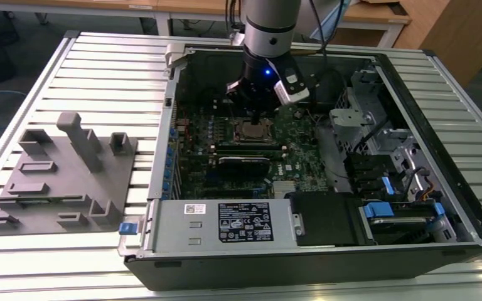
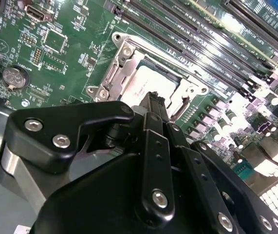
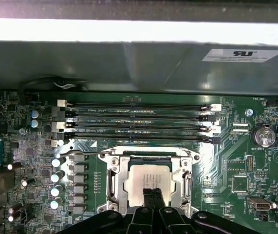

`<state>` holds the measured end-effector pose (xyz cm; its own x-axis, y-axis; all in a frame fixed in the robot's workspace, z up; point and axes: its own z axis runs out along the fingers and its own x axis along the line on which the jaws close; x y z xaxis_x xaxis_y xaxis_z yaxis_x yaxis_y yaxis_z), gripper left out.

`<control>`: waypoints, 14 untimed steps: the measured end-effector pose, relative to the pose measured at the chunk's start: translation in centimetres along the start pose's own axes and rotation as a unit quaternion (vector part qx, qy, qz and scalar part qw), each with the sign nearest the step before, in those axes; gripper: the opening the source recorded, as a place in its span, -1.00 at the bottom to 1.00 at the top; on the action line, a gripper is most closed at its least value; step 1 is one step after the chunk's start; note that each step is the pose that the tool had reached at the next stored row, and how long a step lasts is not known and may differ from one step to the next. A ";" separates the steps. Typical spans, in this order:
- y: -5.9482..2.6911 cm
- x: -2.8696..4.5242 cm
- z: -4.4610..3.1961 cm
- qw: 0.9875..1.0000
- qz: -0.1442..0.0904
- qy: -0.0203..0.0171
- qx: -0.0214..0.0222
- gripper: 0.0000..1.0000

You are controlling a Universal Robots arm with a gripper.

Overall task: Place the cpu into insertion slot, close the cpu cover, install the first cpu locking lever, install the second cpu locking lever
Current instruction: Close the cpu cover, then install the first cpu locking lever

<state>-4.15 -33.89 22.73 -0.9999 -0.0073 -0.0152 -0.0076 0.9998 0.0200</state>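
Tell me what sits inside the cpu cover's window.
The top of the cpu fills the window of the cpu cover in the first wrist view. The gripper hides part of one edge, and the chip covers whatever lies beneath.

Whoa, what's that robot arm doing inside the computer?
The robot arm is reaching into an open computer case. Its tool, fingers together, points down at the silver chip. The chip already sits in place on the green board, with the metal frame lying flat around it.
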 end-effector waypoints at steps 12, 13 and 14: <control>0.00 -0.03 -0.01 1.000 0.000 0.000 0.000 -0.79; 0.00 -0.03 -0.06 1.000 0.000 0.000 0.000 -0.79; 0.01 -0.03 -0.18 1.000 0.000 0.000 0.000 -0.79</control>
<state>-4.11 -33.89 22.91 -0.9999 -0.0074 -0.0151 -0.0077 0.9998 0.0197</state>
